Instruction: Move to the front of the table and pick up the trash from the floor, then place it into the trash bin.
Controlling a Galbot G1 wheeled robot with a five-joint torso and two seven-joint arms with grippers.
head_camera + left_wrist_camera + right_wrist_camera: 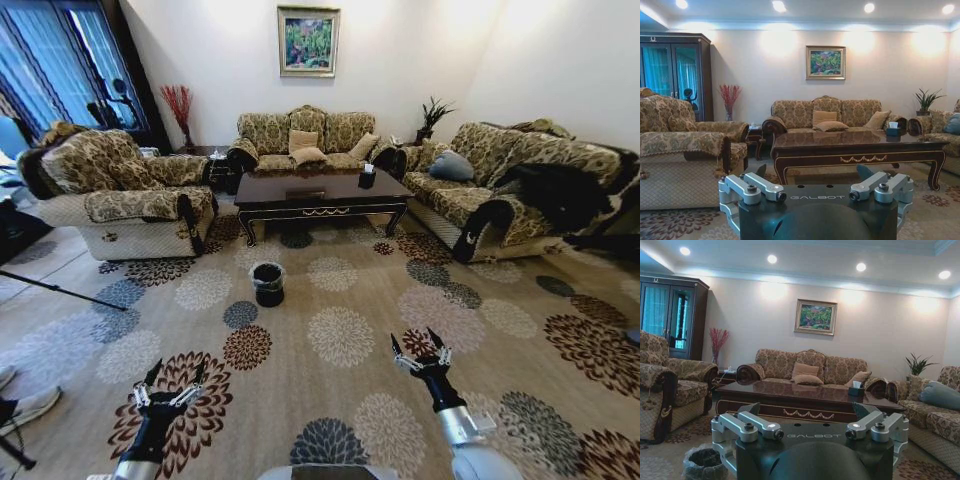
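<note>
Both grippers, left (172, 379) and right (420, 348), hover with jaws released; small black liner-bagged trash bin (267, 283) at twelve o'clock; likely light, pinch its rim.

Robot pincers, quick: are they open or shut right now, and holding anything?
Left pincer: open, holding nothing, high over the beige flower-patterned carpet.
Right pincer: open, holding nothing, also high over the carpet.

Coffee table (322, 190): dark wood, glossy, reflective top. Carpet (340, 300): woven pile, matt. Trash bin (267, 284): black plastic, clear film liner. Sofas (305, 135): patterned cloth.
</note>
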